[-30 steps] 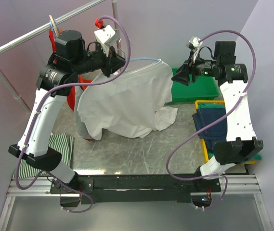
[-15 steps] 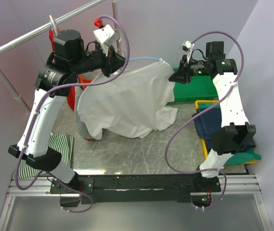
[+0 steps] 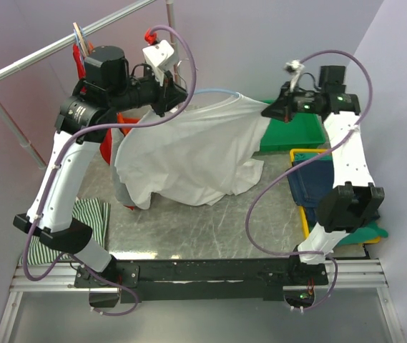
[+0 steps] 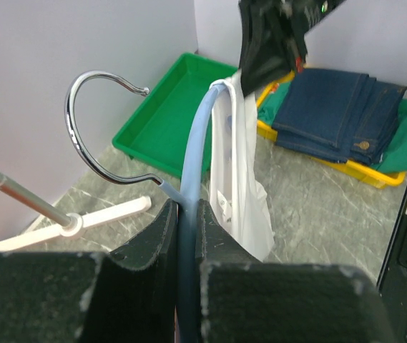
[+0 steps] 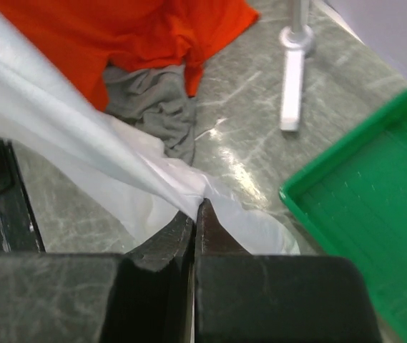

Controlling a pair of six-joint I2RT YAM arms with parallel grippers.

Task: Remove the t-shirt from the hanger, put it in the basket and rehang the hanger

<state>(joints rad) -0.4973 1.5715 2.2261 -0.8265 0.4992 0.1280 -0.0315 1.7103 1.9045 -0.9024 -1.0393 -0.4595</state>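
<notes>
A white t-shirt (image 3: pixel 189 153) hangs on a light blue hanger (image 3: pixel 214 91) held above the table. My left gripper (image 3: pixel 178 93) is shut on the hanger's blue arm (image 4: pixel 192 150), just below its chrome hook (image 4: pixel 81 136). In the left wrist view the t-shirt (image 4: pixel 242 171) drapes from the hanger's far end. My right gripper (image 3: pixel 269 111) is shut on the t-shirt's right edge, and the cloth is stretched taut toward it. In the right wrist view the white cloth (image 5: pixel 67 143) runs into the tips of the closed right gripper (image 5: pixel 196 214).
A green tray (image 3: pixel 296 132) lies at the back right, and a yellow tray (image 3: pixel 300 153) with folded jeans (image 3: pixel 310 179) lies in front of it. An orange garment (image 5: pixel 131 36) and a grey one (image 5: pixel 157 107) hang behind the shirt. A striped cloth (image 3: pixel 89 214) lies front left. A clothes rail (image 3: pixel 67 43) crosses the back left.
My right gripper reached the t-shirt's right edge, shut on it and pulled it to the right, stretching the cloth. The left gripper and the hanger stayed put.
</notes>
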